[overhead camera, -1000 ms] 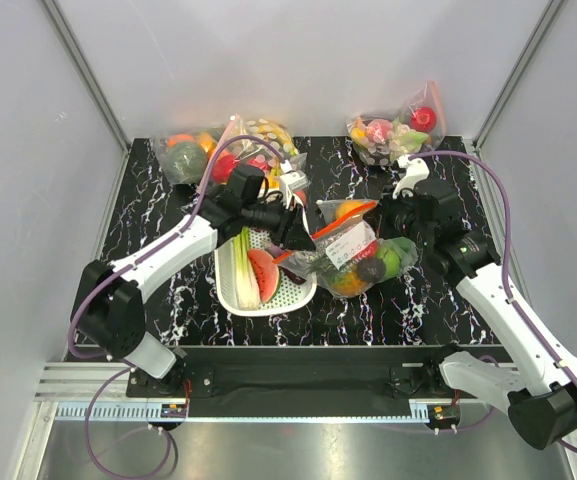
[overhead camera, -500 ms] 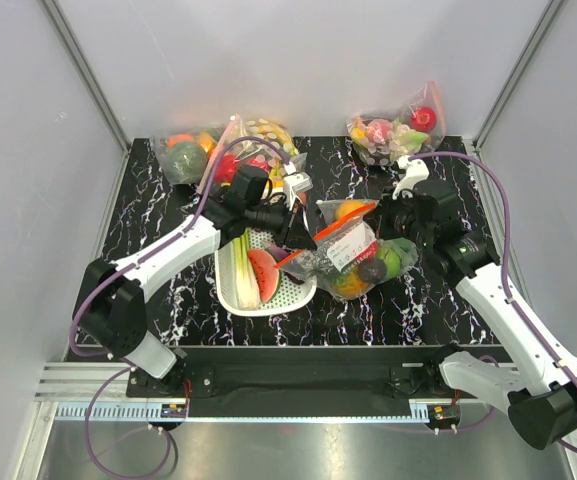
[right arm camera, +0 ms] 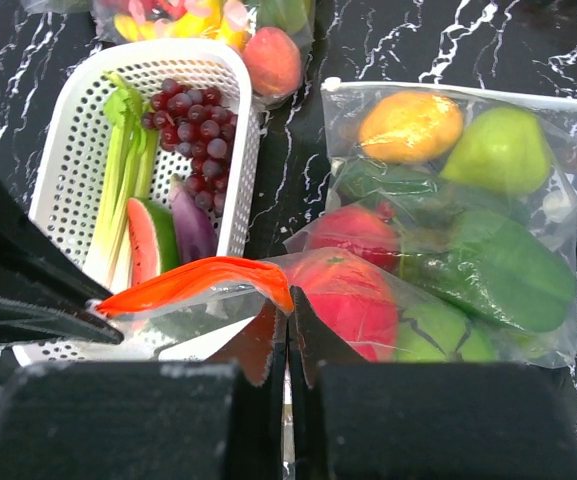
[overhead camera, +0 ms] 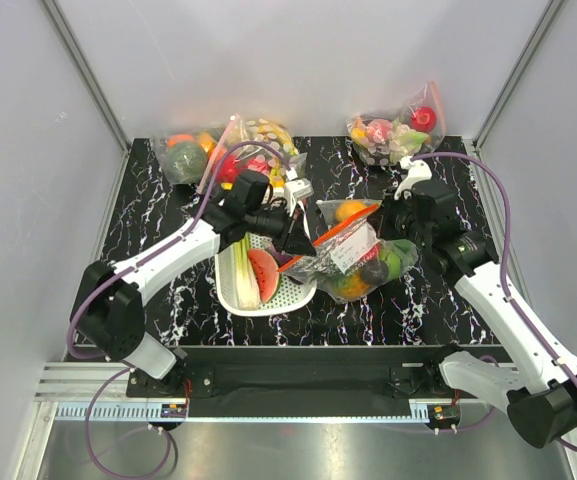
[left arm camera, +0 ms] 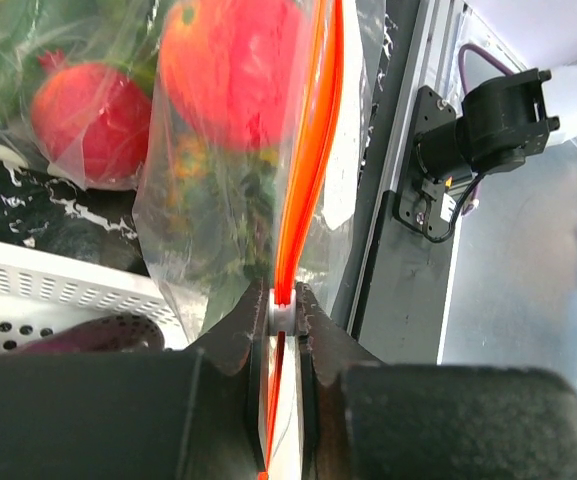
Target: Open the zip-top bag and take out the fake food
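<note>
— Toward the near edge, only the two arms reaching in over the black marbled table. Further in?

— Mid-table, held up by its top between both grippers: the zip-top bag, just beside the white basket. Clenched on one end of the orange-red zip strip by the left gripper, with a white tab between the jaws. Pinched tight at the strip's other end by the right gripper.

— Open yet?

— Cannot tell from the strip. Fake food all inside, though: red and green rounds pressed against the plastic.

— So, the opening step. Next?

— Probably opening the right grip and closing it again for a fresh hold, while keeping the left firm. Slowly, to avoid slipping off the thin plastic.

— And beyond?

— More filled bags along the far edge, well apart from the work. Best left alone.
</note>
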Motion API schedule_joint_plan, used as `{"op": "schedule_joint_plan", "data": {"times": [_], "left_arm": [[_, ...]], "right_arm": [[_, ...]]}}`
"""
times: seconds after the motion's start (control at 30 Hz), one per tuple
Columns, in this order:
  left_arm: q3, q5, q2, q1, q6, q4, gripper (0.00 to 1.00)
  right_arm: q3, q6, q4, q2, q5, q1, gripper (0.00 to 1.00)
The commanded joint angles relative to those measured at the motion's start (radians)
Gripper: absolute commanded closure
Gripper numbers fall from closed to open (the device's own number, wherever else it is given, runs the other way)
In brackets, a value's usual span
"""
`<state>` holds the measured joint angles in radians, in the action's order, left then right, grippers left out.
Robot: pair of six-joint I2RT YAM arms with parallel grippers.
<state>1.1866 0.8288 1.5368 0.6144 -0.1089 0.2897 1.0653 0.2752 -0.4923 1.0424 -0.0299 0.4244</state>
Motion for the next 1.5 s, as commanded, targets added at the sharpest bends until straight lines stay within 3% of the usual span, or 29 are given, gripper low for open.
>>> {"op": "schedule_joint_plan", "data": {"times": [0.0, 0.63, 0.93, 1.23, 1.27, 1.43, 1.47], "left_arm": [[-0.033, 0.004, -0.058, -0.002, 0.023, 0.055, 1.0], [-0.105, -0.056, -0.188, -0.001, 0.037, 0.169, 1.0], [-0.045, -0.082, -0.19, 0.034, 0.048, 0.2, 1.0], [0.068, -0.191, -0.172, 0.149, -0.024, 0.141, 1.0], [0.093, -0.204, -0.159, 0.172, -0.044, 0.129, 1.0], [0.192, -0.283, -0.089, 0.24, -0.061, 0.137, 1.0], [0.221, -0.293, -0.063, 0.251, -0.06, 0.153, 1.0]], "right_arm": [[0.019, -0.001, 0.064, 0.001, 0.117, -0.032, 1.0], [0.05, -0.03, 0.115, 0.09, 0.078, -0.159, 1.0], [0.091, -0.044, 0.089, 0.117, 0.059, -0.197, 1.0], [0.133, -0.005, -0.001, 0.116, 0.059, -0.204, 1.0], [0.156, 0.008, -0.044, 0.117, 0.061, -0.203, 0.99], [0.225, 0.054, -0.17, 0.111, 0.047, -0.205, 0.52], [0.242, 0.08, -0.204, 0.107, 0.047, -0.205, 0.48]]}}
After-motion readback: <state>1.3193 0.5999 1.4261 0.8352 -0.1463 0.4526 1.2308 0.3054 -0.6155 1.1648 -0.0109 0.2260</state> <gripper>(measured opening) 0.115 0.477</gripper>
